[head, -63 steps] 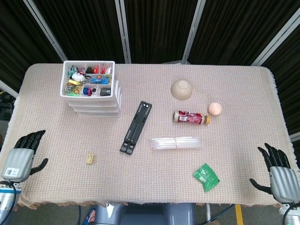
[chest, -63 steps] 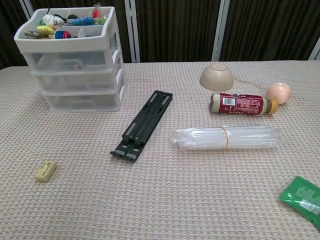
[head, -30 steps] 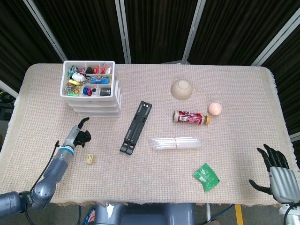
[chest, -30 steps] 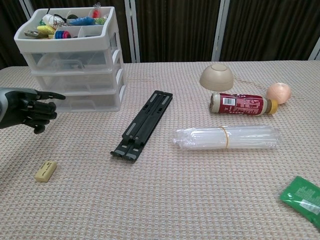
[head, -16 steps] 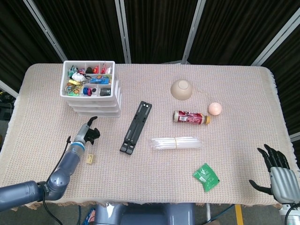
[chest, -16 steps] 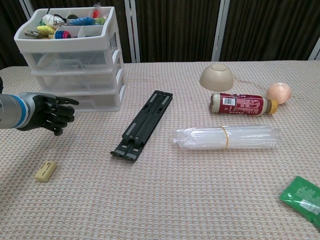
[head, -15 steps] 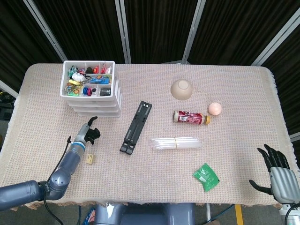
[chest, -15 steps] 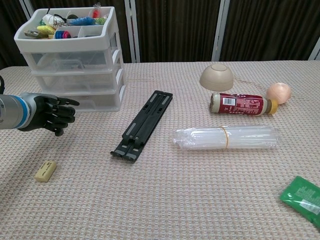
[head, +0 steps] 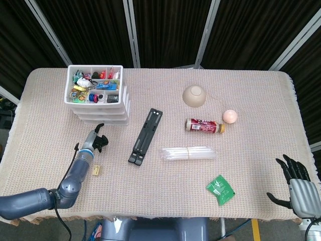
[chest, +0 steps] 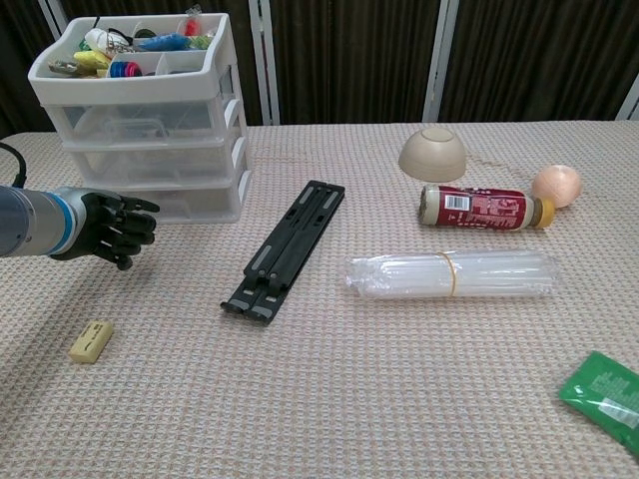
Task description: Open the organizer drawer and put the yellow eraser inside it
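Organizer (head: 98,98) sits at table's far left, all drawers closed; left hand (chest: 118,229) hovers just before the bottom drawer (chest: 165,203), fingers curled in, grasping nothing. Right hand (head: 296,183) rests at table's near right edge, fingers spread, empty. Eraser (chest: 90,340) lies on the cloth, near the left hand.

Our left hand (chest: 115,230) has black fingers, with a blue wrist band on a grey forearm; our right hand (head: 296,183) has black fingers and a silver-grey back.
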Tool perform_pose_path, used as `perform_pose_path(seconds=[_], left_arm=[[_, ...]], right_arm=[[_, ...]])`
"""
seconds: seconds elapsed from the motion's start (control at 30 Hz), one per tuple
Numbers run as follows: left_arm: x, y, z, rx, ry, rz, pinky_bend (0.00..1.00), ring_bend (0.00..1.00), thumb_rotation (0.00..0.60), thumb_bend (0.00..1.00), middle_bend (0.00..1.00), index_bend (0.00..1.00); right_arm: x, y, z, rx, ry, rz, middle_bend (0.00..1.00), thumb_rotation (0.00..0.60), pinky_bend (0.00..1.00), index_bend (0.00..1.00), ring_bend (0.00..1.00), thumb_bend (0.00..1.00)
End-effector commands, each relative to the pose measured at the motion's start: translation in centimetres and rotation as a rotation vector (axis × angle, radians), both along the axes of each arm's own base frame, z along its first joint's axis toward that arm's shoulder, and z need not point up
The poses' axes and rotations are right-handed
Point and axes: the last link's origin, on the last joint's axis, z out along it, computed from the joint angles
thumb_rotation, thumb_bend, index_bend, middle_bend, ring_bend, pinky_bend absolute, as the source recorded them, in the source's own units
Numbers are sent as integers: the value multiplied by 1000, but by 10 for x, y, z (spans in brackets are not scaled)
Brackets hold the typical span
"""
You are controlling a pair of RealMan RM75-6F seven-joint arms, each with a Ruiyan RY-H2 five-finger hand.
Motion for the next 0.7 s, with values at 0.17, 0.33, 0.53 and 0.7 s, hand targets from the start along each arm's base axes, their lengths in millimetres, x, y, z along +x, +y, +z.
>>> perform_pose_path(seconds=[0.17, 0.33, 0.53, 0.7], left_arm=[[5, 7, -6, 2, -50, 30, 748, 895, 600, 849, 950, 58], [7, 12, -10, 5, -56, 41, 748, 895, 600, 848, 951, 98], [9, 17, -13, 17, -65, 48, 747, 895, 600, 849, 950, 99], [9, 18, -15, 16, -84, 62, 747, 895, 600, 849, 950, 99]], right_arm=[[0, 0, 0, -1, -2, -2, 0, 600, 0, 106, 0, 60], [0, 0, 0, -1, -3, -4, 0, 600, 0, 105, 0, 61], [0, 0, 0, 1, -6, -4, 0, 600, 0, 105, 0, 61], [0, 0, 0, 2, -8, -3, 0, 600, 0, 105, 0, 61]])
